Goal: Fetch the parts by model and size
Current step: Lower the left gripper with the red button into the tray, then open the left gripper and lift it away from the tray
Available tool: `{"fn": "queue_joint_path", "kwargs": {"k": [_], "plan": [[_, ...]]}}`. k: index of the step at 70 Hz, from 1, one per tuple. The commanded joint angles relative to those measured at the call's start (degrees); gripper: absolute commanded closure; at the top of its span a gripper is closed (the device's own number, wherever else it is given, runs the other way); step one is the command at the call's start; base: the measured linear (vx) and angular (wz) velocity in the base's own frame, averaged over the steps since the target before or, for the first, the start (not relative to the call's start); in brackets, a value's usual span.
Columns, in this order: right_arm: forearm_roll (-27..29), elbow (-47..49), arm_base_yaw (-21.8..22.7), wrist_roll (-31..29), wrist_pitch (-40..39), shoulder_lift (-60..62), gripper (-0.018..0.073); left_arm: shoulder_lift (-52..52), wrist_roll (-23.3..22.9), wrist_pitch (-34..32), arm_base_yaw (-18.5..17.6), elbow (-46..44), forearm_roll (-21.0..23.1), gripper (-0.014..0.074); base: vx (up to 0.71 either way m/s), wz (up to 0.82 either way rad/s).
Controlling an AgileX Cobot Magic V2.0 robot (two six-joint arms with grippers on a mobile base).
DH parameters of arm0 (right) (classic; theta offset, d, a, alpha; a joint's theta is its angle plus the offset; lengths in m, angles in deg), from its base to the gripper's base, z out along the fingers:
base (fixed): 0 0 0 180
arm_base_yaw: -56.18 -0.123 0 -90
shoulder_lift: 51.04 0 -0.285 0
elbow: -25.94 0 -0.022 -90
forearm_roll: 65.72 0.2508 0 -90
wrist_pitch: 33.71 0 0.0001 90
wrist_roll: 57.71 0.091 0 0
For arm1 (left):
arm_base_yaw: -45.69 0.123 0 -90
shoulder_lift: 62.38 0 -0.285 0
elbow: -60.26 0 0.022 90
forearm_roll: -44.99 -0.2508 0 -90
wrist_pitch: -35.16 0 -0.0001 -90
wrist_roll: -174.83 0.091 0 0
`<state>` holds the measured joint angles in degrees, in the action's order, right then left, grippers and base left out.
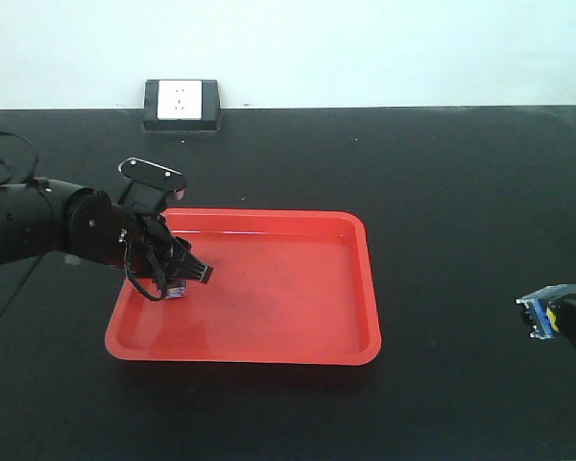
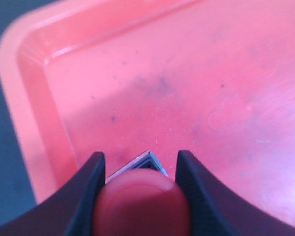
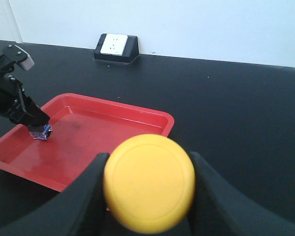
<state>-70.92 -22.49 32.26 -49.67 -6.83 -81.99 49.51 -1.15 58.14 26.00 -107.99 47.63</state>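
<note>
Left gripper (image 1: 184, 280) clamps the red-capped switch (image 2: 142, 204) by its smooth round cap, just inside the red tray's (image 1: 240, 353) left edge. Right gripper (image 3: 148, 164) likewise clamps the yellow-capped switch (image 3: 149, 189), well right of the tray. Both parts appear light, rigid and glossy, so probably slippery. The blocky blue-and-silver bases would offer flatter purchase.

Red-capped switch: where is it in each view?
Front: red switch in the left gripper, at the tray's left end.
Left wrist: red switch bottom centre, between the fingers.
Right wrist: red switch far left, under that gripper.
Shared landmark: the tray, in all three.
</note>
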Motion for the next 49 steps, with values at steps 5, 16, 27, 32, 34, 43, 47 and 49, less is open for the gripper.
{"fn": "queue_joint_path", "kwargs": {"k": [5, 16, 27, 32, 34, 43, 47, 49], "plan": [[-0.6, 1.6, 0.3, -0.2, -4.5, -0.8, 0.0569, -2.0, 0.1, -4.0, -0.3, -1.9, 0.5, 0.0449, 0.00, 0.00], [-0.6, 1.6, 0.3, -0.2, -4.6, -0.8, 0.0569, -1.6, 0.1, -3.5, -0.3, -1.9, 0.5, 0.0314, 0.00, 0.00], [-0.6, 1.6, 0.3, -0.2, -4.6, -0.8, 0.0569, -1.7, -0.1, -3.3, -0.3, -1.9, 0.7, 0.0172, 0.00, 0.00], [-0.6, 1.6, 0.3, -0.2, -4.6, -0.8, 0.0569, -1.9, -0.1, -3.2, -0.3, -1.9, 0.7, 0.0131, 0.00, 0.00], [-0.6, 1.6, 0.3, -0.2, -4.6, -0.8, 0.0569, -2.1, -0.1, -3.0, -0.3, -1.9, 0.7, 0.0123, 0.00, 0.00], [-0.6, 1.6, 0.3, -0.2, -4.6, -0.8, 0.0569, -4.2, -0.2, -2.1, -0.3, -1.9, 0.7, 0.0114, 0.00, 0.00], [-0.6, 1.6, 0.3, -0.2, -4.6, -0.8, 0.0569, -6.2, -0.2, -2.0, -0.3, -1.9, 0.7, 0.0114, 0.00, 0.00], [-0.6, 1.6, 0.3, -0.2, -4.6, -0.8, 0.0569, -7.4, -0.2, -1.9, -0.3, -1.9, 0.7, 0.0114, 0.00, 0.00]]}}
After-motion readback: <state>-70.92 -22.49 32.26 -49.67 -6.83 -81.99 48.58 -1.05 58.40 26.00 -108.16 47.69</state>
